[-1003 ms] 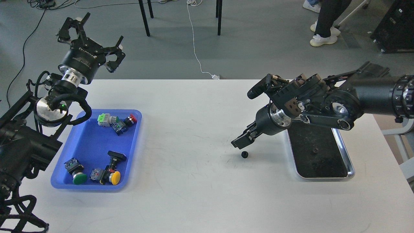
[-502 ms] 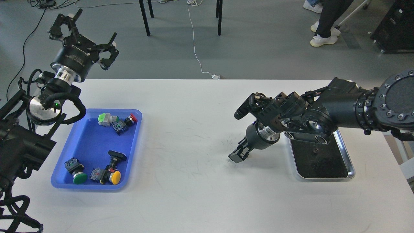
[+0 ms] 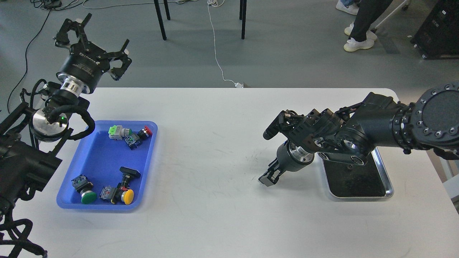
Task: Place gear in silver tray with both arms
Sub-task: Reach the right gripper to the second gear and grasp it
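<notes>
The silver tray (image 3: 389,187) lies on the right side of the white table, with its far part partly under my right arm. My right gripper (image 3: 267,178) points down at the table just left of the tray, with its tips at the surface. The gear does not show; the spot where it lay is covered by this gripper. The fingers look dark and close together, and I cannot tell whether they hold anything. A small dark thing (image 3: 348,166) lies on the tray's bottom. My left gripper (image 3: 96,44) is open and empty, raised beyond the table's far left corner.
A blue plastic tray (image 3: 150,161) at the left holds several push-button switches with green, yellow and red caps. A white cable (image 3: 218,61), chair legs and a person's feet (image 3: 358,41) are on the floor behind the table.
My right gripper came down and forward onto the spot where the gear lay, and the gear went out of sight beneath it. My left gripper shifted slightly left.
</notes>
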### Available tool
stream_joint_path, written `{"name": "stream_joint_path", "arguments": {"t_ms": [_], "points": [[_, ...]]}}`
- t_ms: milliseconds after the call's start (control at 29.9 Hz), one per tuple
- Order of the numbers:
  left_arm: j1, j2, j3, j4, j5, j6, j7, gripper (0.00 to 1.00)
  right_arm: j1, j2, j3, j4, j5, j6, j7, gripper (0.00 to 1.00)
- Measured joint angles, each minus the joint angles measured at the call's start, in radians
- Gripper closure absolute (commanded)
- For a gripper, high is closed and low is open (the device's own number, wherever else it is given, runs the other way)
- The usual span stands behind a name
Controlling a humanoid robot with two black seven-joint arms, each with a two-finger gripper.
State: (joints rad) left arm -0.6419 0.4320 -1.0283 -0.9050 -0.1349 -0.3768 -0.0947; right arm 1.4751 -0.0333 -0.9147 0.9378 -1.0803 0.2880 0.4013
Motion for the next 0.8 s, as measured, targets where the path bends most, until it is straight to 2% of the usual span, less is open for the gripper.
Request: {"name": "stream_joint_path", "arguments": {"t_ms": [468,803], "points": [[0.002,0.029,-0.001,0.0,0.0,-0.002,-0.002,0.02,0.029,0.001,-0.038,0.004,-0.048,0.001,0.031,0.88],[0.002,0.04,-0.002,0.0,0.0,-0.001,-0.002,0.02,0.066,-0.013,-0.04,0.001,-0.051,-0.016,0.03,0.89]]}}
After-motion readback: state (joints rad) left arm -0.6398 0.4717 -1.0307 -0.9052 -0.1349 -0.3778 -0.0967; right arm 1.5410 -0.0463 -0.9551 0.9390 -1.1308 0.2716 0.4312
